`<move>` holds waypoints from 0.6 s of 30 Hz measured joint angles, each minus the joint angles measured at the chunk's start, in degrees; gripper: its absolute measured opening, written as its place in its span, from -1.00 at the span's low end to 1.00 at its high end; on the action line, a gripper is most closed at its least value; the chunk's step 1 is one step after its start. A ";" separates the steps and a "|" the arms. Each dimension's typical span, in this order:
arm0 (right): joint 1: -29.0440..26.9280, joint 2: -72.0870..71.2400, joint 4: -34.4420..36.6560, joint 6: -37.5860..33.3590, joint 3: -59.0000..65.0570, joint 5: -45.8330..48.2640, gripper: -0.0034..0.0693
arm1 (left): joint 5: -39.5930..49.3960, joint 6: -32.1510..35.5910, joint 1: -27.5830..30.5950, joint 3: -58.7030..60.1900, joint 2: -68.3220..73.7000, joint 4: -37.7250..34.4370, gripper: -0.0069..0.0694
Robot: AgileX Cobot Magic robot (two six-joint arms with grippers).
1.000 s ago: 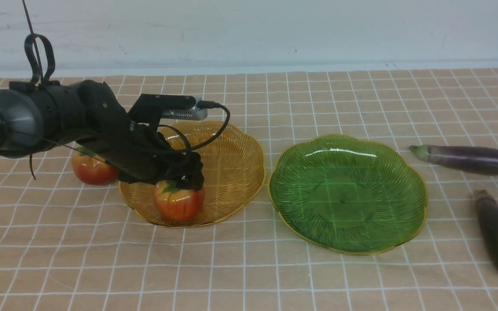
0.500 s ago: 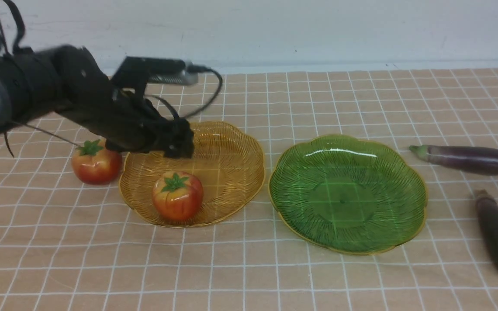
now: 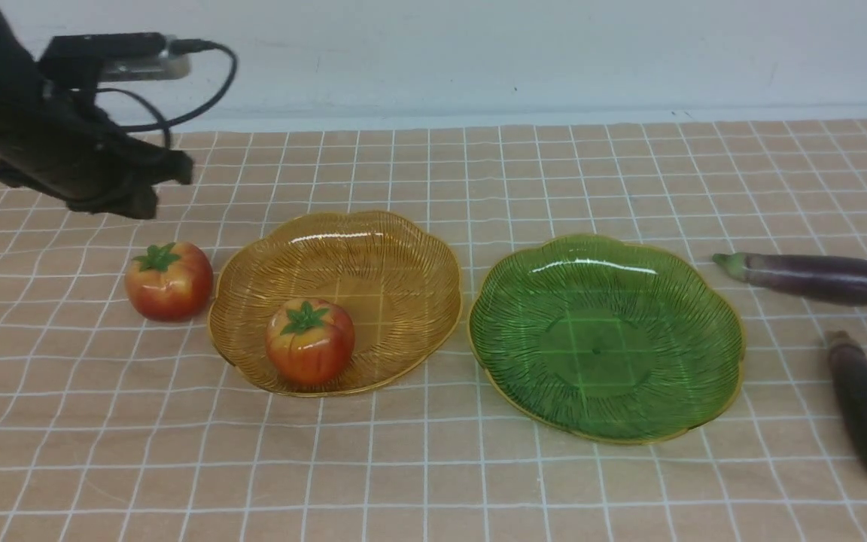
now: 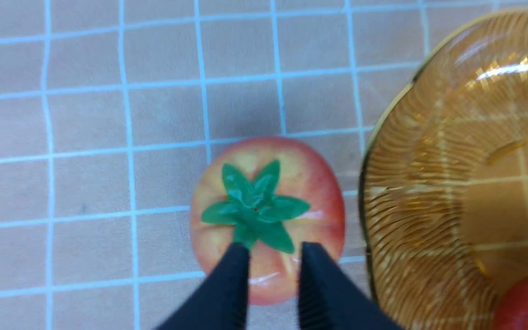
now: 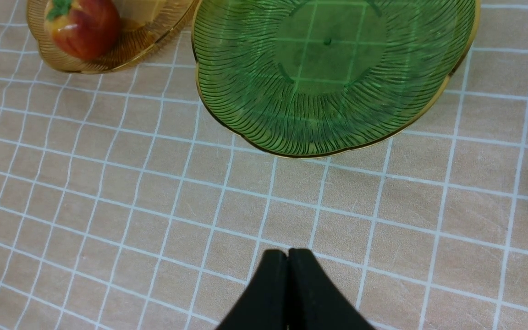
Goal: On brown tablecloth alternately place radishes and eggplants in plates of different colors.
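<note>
My left gripper [image 4: 273, 251] hangs narrowly parted and empty above 1 glossy red-orange round toy radish [image 4: 321, 192] on the tan white-gridded tablecloth [image 4: 85, 114]; my right gripper [image 5: 288, 253] is clenched, empty.

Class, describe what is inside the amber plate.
One radish sits inside the amber plate, toward its near-left side. The tablecloth grid shows through the bare floor; the patch beneath the radish is hidden.

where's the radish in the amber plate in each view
Front view: radish in the amber plate, near its front-left rim.
Left wrist view: radish only a sliver at the frame edge, inside the plate.
Right wrist view: radish at the frame edge, in the plate.
Shared landmark: amber plate.
</note>
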 joint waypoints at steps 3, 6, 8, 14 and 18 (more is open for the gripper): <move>0.00 0.00 0.00 0.00 0.00 0.00 -0.94 | -0.58 1.78 0.37 -0.10 2.06 -1.33 -0.15; 0.00 0.00 0.00 0.00 0.00 0.00 -0.94 | -2.29 2.36 0.37 -0.10 3.66 -1.77 0.12; 0.00 0.00 0.00 0.00 0.00 0.00 -0.94 | -3.33 2.36 0.37 -0.10 4.46 -1.99 0.28; 0.00 0.00 0.06 0.71 0.00 0.00 -0.94 | -8.02 2.43 0.37 -0.10 7.53 -2.05 0.86; 0.00 0.00 0.06 1.17 0.00 0.00 -0.94 | -9.82 2.43 0.37 -0.18 9.51 -2.05 0.97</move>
